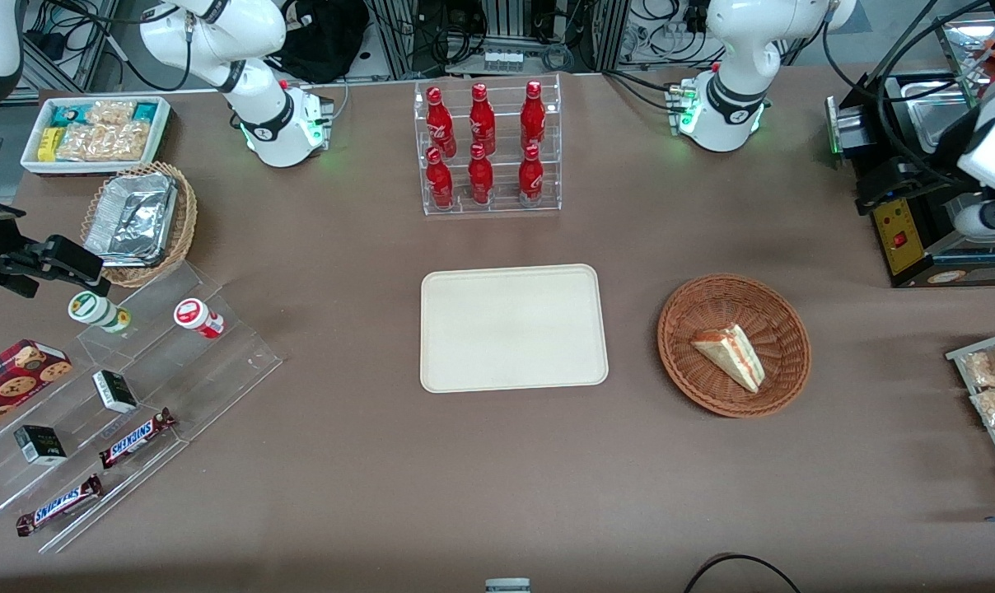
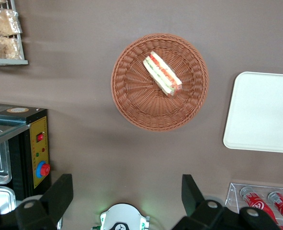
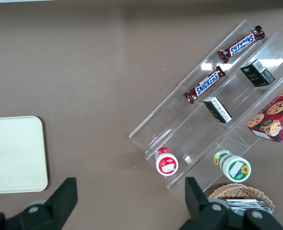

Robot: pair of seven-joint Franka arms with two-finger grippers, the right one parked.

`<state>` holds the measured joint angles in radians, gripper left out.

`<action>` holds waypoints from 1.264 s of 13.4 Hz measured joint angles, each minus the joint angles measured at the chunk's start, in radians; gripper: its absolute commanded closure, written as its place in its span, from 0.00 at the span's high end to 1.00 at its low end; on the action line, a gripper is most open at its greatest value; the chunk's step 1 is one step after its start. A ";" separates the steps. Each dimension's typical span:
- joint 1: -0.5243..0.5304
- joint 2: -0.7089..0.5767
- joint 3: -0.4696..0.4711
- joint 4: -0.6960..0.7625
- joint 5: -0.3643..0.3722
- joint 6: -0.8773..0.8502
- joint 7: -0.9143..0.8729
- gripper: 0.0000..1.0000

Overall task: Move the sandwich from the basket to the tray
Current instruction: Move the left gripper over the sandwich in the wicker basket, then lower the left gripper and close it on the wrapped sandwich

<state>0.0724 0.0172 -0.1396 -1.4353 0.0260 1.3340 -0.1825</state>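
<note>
Glossy white left arm (image 1: 732,58) with black joint bands, green-lit base, black-fingered claw (image 2: 127,199).

Brown smooth, bare surface (image 1: 366,494) filling the front view. At centre frame, a cream tray (image 1: 514,328) lying flat. Beside it, toward the working arm's end, a reddish-brown woven basket (image 1: 680,329), apart from the tray. Upper middle, a clear bottle rack (image 1: 491,202). Toward the parked arm's end: upper frame, a white bin (image 1: 28,161) of snack packets, a tan wicker basket (image 1: 186,222) just below it, a clear stepped stand (image 1: 234,362) lower still. At the working arm's end, a black appliance (image 1: 917,239) and a wire rack (image 1: 971,350). Above the surface, the gripper (image 2: 127,196), fingers (image 2: 60,191) spread wide.
</note>
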 measured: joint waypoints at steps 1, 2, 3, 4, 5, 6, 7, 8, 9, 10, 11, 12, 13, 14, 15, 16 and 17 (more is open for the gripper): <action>0.000 0.000 0.007 0.000 0.000 0.000 0.003 1.00; 0.000 -0.001 0.009 0.000 0.000 -0.001 0.004 1.00; -0.001 -0.001 0.008 0.000 0.000 -0.001 0.004 1.00; -0.001 -0.001 0.007 0.000 0.000 -0.003 0.004 1.00; -0.001 0.002 0.005 -0.003 0.000 -0.006 0.004 1.00; -0.002 0.006 0.002 -0.015 0.001 -0.008 0.004 1.00; -0.002 0.014 -0.002 -0.039 0.002 -0.005 0.003 1.00; -0.002 0.026 -0.007 -0.069 0.003 0.016 0.000 1.00; -0.002 0.040 -0.011 -0.112 0.003 0.071 -0.005 1.00; -0.002 0.053 -0.014 -0.165 0.003 0.152 -0.022 1.00; -0.002 0.063 -0.018 -0.230 0.004 0.241 -0.057 1.00; -0.002 0.071 -0.022 -0.296 0.004 0.322 -0.101 1.00; -0.002 0.076 -0.027 -0.359 0.004 0.394 -0.147 1.00; -0.003 0.081 -0.034 -0.420 0.004 0.474 -0.199 1.00; -0.003 0.082 -0.042 -0.477 0.004 0.561 -0.263 1.00; -0.003 0.082 -0.050 -0.532 0.004 0.655 -0.349 1.00; -0.003 0.083 -0.061 -0.578 0.003 0.736 -0.450 1.00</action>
<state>0.0691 0.1006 -0.2006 -2.0131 0.0294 2.0705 -0.6326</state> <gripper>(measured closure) 0.000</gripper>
